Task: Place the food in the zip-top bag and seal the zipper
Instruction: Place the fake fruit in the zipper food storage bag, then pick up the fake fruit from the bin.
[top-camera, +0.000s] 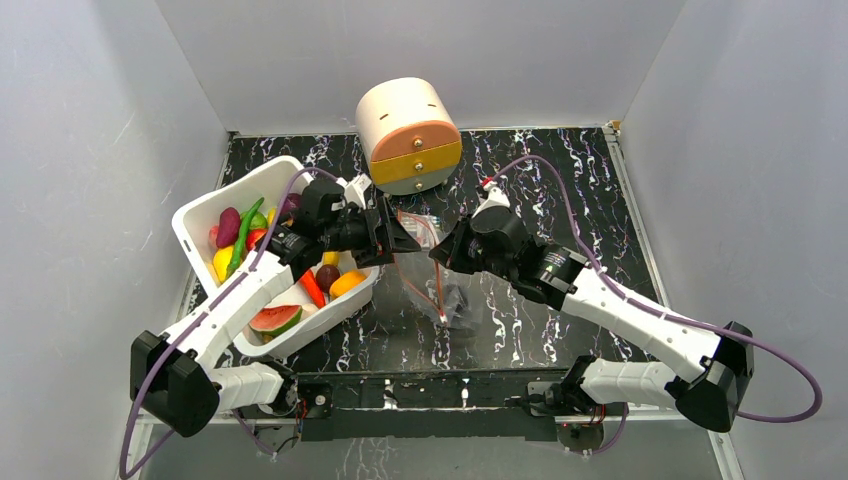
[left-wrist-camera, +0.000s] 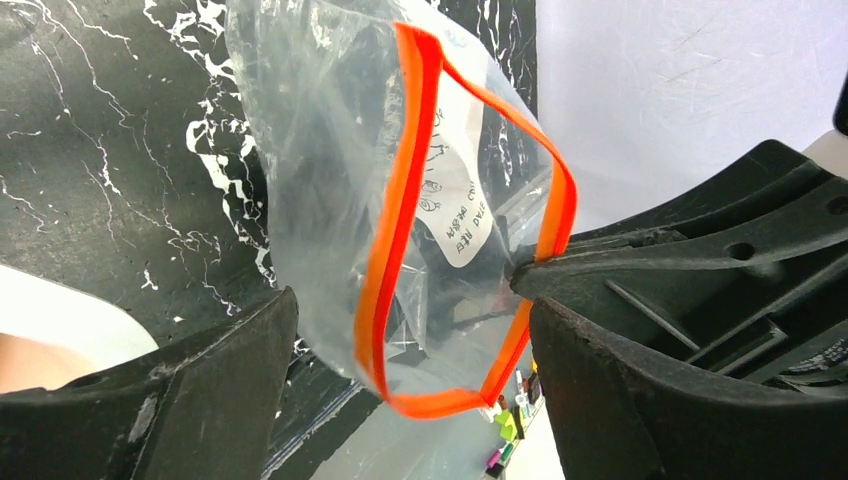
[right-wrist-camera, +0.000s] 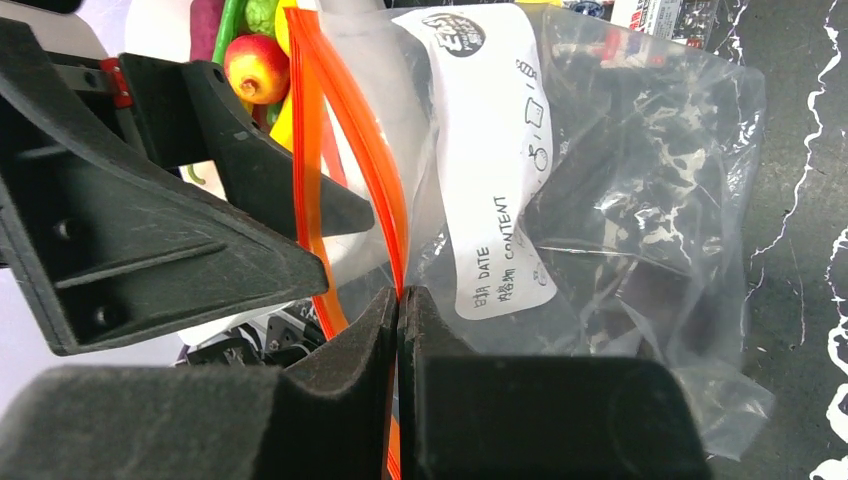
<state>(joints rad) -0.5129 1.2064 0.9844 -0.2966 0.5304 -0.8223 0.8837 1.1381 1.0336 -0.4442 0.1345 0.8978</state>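
Observation:
The clear zip-top bag (top-camera: 441, 292) hangs between my two grippers over the dark marble table. Its red-orange zipper (left-wrist-camera: 402, 200) stands open in a loop. My right gripper (right-wrist-camera: 399, 300) is shut on one side of the zipper strip (right-wrist-camera: 352, 125) and holds the bag up. My left gripper (left-wrist-camera: 410, 312) is open, with the bag's mouth between its fingers (left-wrist-camera: 215, 385), and grips nothing. In the top view the left gripper (top-camera: 400, 238) and the right gripper (top-camera: 437, 255) almost meet. The food lies in the white bin (top-camera: 196, 215): a watermelon slice (top-camera: 275, 318), a carrot (top-camera: 312, 288), and purple (top-camera: 228, 227) and green pieces. I see no food in the bag.
A round cream drawer unit (top-camera: 408, 135) with orange and yellow drawer fronts stands at the back centre. White walls close in the table on three sides. The bin fills the left side, right beside the left arm.

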